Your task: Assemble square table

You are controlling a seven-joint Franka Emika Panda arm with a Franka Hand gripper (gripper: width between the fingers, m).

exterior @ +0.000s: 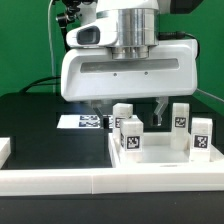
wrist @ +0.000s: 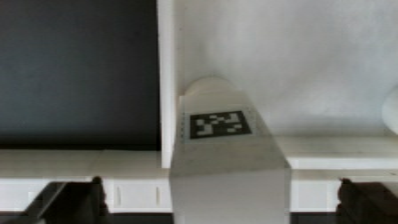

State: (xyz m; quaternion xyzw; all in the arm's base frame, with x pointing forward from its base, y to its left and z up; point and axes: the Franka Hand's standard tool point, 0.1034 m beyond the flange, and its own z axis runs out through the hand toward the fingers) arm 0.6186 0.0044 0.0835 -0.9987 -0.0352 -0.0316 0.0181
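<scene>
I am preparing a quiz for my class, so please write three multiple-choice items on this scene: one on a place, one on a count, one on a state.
1. In the exterior view, where does the thin flat white marker board lie?
A. left of the legs
B. right of the legs
C. on top of a leg

2. How many short white plastic block legs with black-and-white tags show in the exterior view?
A. two
B. four
C. six

3. How does the two-finger gripper stand?
A. shut on a leg
B. shut on nothing
C. open

Key: 1 A, the board lies on the black table at the exterior view's left of the legs; 2 B, four tagged blocks stand there; 3 C, the fingers stand wide apart.
</scene>
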